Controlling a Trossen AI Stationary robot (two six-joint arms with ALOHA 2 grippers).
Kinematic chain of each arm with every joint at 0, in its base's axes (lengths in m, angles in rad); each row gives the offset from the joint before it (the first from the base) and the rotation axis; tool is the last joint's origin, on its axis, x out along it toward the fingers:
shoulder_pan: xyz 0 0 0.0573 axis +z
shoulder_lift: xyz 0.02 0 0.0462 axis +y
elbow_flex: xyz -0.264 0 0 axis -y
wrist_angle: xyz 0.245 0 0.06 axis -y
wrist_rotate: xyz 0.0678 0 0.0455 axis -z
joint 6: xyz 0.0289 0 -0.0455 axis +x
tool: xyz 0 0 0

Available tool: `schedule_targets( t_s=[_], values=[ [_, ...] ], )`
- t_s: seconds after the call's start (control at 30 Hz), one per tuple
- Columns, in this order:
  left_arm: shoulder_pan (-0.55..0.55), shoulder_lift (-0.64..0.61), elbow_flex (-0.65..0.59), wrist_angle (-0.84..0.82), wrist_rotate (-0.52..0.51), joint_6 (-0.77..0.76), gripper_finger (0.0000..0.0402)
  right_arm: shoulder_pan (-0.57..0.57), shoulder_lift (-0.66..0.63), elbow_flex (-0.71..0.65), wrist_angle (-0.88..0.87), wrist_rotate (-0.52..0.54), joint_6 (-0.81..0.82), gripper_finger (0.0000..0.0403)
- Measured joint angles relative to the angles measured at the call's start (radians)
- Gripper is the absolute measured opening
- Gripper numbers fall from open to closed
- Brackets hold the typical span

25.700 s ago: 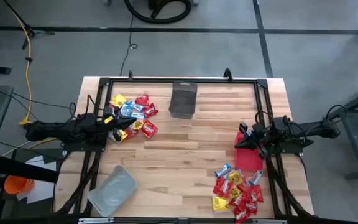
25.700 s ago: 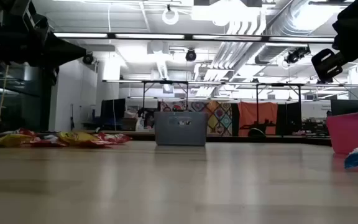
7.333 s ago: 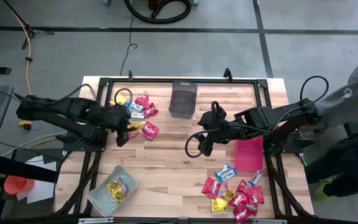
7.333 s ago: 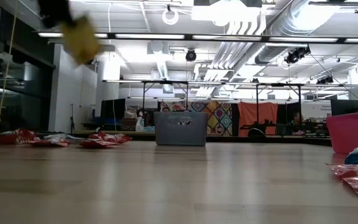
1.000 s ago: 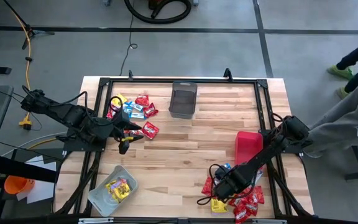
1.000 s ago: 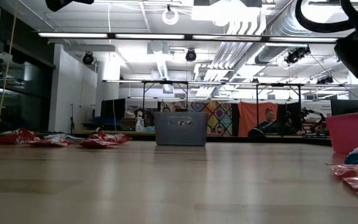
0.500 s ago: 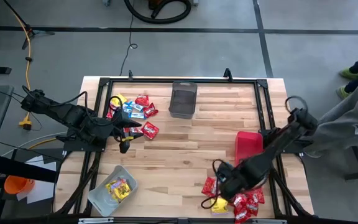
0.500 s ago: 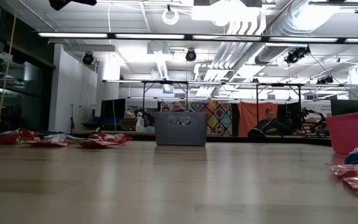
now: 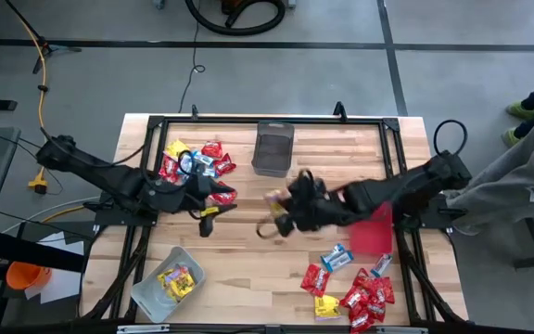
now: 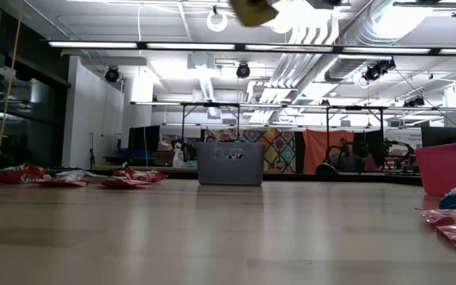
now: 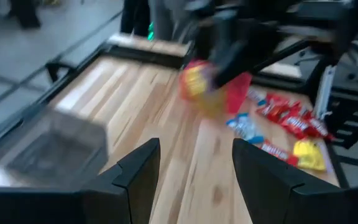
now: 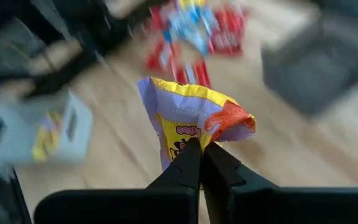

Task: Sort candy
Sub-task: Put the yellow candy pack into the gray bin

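Step in hand: the right gripper [image 12: 201, 163] pinches a yellow candy packet [image 12: 188, 121] by its edge, over mid-table; I'd keep the pinch firm until the left gripper has hold of it for the clear grey bin [image 9: 167, 283], which already holds yellow packets.
Right arm: stretched high across the table toward the left.
Left gripper [image 11: 194, 171]: spread, holding nothing, near the left candy pile [image 9: 196, 167].
Remaining: a right candy pile [image 9: 355, 288] beside the red bin [image 9: 375, 229].

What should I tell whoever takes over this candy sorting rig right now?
Right gripper: shut on a yellow candy, carried above mid-table.
Left gripper: open, empty, beside the left candy pile.
Done: yellow candies in the clear bin. The red bin and dark bin look empty.
Left: the held candy, the left pile and the right pile.
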Motion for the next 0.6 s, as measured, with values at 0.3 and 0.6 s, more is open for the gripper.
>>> schedule_targets(
  t_s=[0.3, 0.6],
  values=[
    [0.021, 0.084, 0.0, 0.206, -0.009, 0.096, 0.0188, -0.075, 0.006, 0.0, 0.28, -0.019, -0.224, 0.0],
    [0.08, 0.116, 0.0, 0.214, -0.036, 0.064, 0.0188, -0.057, 0.006, 0.0, 0.347, -0.031, -0.256, 0.0]
  ],
)
